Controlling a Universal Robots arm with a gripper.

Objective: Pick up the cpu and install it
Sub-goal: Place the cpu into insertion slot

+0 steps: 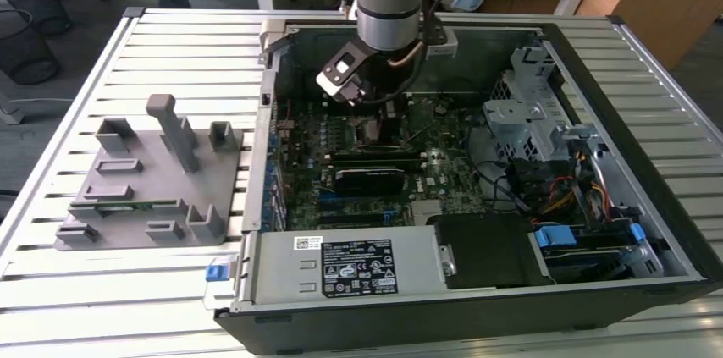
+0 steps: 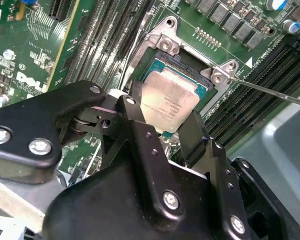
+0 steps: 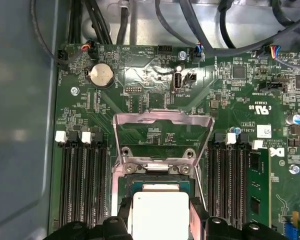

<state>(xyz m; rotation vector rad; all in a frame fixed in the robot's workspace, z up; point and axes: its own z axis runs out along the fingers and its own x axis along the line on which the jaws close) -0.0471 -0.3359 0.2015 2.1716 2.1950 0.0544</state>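
Gripper (image 2: pixel 162 119) clasping one cpu (image 2: pixel 169 100), two fingers (image 2: pixel 138 127) flanking it, above one socket (image 3: pixel 157 181)

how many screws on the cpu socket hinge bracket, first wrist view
2: a screw at one end of the bracket and a screw at the other, by the cpu. The end effector may hide others.

The exterior view looks down from high above one end of the bench (image 1: pixel 169 45) onto the whole open computer case (image 1: pixel 475 324). Both wrist views sit close over the motherboard (image 3: pixel 140 65), sharing the cpu (image 3: pixel 160 215) (image 2: pixel 170 102) between the fingers (image 2: pixel 142 140). The first wrist view faces it squarely; the second wrist view is slanted and nearer.
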